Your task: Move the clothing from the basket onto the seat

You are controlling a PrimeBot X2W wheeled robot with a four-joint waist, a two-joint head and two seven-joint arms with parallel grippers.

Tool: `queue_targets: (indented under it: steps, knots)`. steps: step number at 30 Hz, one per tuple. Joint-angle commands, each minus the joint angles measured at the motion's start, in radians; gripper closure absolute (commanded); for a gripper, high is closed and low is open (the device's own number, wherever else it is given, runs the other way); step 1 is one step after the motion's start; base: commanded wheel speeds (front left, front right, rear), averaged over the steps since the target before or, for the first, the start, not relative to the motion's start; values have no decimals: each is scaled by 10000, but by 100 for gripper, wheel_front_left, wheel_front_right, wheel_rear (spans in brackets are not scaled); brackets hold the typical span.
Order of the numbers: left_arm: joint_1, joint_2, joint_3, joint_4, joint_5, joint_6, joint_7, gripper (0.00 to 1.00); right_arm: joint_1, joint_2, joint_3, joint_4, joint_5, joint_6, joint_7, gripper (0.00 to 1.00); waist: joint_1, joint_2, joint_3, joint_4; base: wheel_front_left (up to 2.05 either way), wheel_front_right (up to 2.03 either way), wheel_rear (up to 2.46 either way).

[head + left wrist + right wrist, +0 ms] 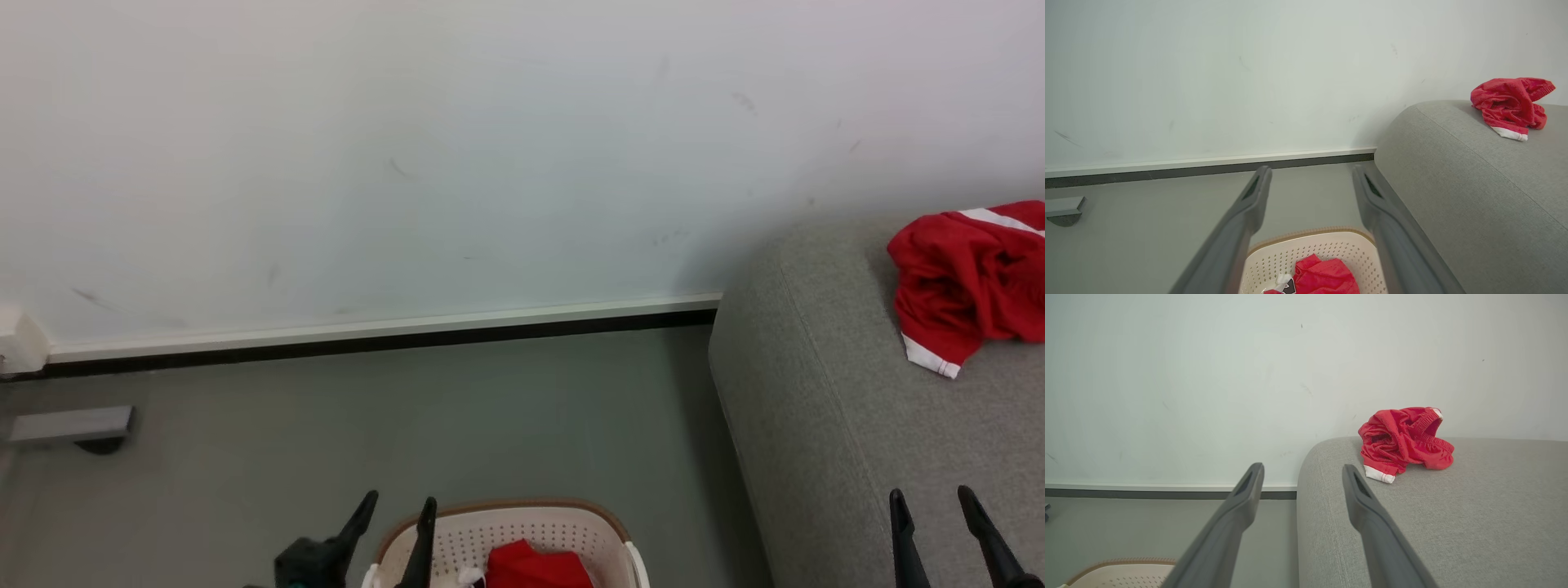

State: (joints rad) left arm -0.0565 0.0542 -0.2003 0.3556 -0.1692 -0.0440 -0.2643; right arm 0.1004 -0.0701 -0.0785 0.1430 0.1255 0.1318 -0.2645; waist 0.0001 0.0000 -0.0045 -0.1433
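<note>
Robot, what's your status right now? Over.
Left hand open, empty, by the basket. Right hand open, empty, by the seat. One red garment lies on seat; second red garment in basket. No obstruction seen.

Head view: losing near part of basket [555, 531] below bottom edge; cropping garment [971, 278] and sofa [816, 425] at right edge; cutting left gripper [400, 498] and right gripper [931, 492] off at bottom. Left wrist view: failing to resolve black-white patch [1289, 286] in basket. Leaving grey floor fitting [69, 425] unidentified.
</note>
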Motion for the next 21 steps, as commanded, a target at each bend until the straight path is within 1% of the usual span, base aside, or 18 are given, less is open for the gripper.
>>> queue_targets:
  steps: [1,4,10,21]
  knots:
    - [-320,33,-144,216,210,-42,68,0,-176,-142,-31,-128,152,-22,4,0,-1,0,410,-335,0,0,0]
    - [-984,26,-441,598,327,-48,367,0,-529,-181,-16,-412,273,-22,4,0,-1,0,1074,-629,0,0,0]
    - [-2496,14,-1098,1637,687,-109,1385,0,-1331,-297,-18,-823,531,-22,4,0,-1,0,2493,-1183,0,0,0]
    - [-4809,5,-1838,4243,1046,-190,3153,0,-2707,-331,-276,-1473,878,-22,4,0,-1,0,4591,-1895,0,0,0]
